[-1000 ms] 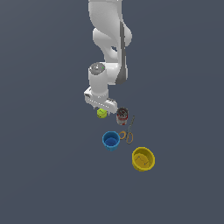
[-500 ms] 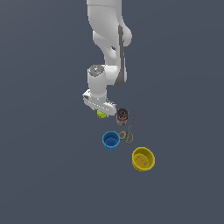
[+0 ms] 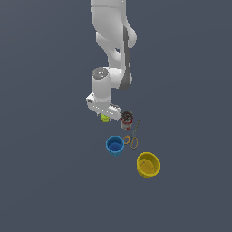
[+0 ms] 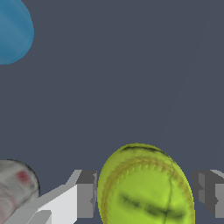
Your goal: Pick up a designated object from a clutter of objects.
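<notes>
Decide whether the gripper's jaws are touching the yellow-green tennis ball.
Apart. The wrist view shows grey floor between the yellow-green tennis ball and each jaw of the gripper.

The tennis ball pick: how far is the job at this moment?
Done: the gripper is down around the tennis ball, one finger on each side. In hand: closing; the wrist view shows small gaps between fingers and ball, so no grasp yet. Left: clamp and lift it away from the can, scissors, blue cup and yellow bowl.
</notes>
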Available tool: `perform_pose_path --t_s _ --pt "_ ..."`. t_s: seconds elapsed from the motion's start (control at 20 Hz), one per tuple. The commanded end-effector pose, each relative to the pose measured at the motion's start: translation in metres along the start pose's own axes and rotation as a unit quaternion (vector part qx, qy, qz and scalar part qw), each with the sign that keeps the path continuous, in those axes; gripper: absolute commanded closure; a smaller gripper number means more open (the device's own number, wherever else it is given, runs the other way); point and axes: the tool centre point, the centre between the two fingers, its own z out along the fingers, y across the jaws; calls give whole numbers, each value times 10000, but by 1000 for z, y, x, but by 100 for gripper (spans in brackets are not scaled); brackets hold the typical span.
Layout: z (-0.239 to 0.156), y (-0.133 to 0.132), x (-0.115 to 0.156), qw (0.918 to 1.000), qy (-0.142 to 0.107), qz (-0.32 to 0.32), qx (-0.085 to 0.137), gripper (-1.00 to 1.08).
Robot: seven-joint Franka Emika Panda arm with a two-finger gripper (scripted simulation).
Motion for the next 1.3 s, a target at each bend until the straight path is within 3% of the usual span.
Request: perform_pose_path --t_s 0.0,0.6,1.25 --pt "-3 3 4 10000 45 45 13 108" --pt "-32 1 8 10000 28 42 7 108" --pt "-123 -6 22 10000 -16 28 -19 108"
